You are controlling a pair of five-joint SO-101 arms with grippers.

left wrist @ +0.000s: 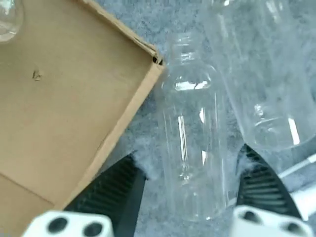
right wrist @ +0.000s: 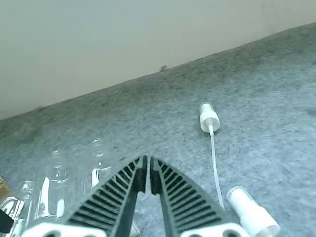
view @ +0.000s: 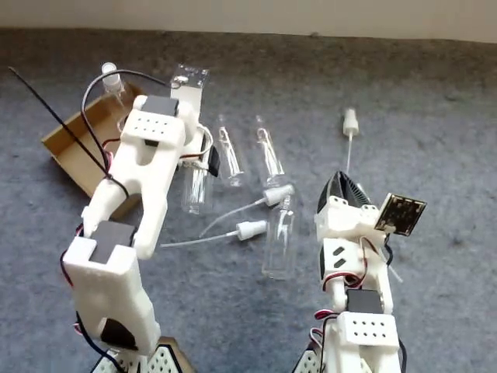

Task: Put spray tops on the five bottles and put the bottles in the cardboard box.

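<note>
My left gripper [view: 199, 165] [left wrist: 188, 170] is open, its fingers on either side of a clear capless bottle [left wrist: 190, 148] [view: 196, 190] lying beside the cardboard box [view: 78, 148] [left wrist: 64, 108]. A capped bottle [view: 113, 82] sits at the box's far end. More clear bottles lie on the carpet: two in the middle [view: 230, 155] [view: 268, 151] and one nearer. Four spray tops lie loose [view: 351, 120] [view: 278, 195] [view: 251, 229]. My right gripper [view: 342, 186] [right wrist: 148, 173] is shut and holds nothing, short of a spray top [right wrist: 209, 118].
Everything rests on grey carpet [view: 435, 155]. A pale wall [right wrist: 123, 39] runs along the far edge. The long tube [view: 348, 159] of the far spray top points toward my right gripper. Another spray top [right wrist: 252, 213] lies close beside the right gripper.
</note>
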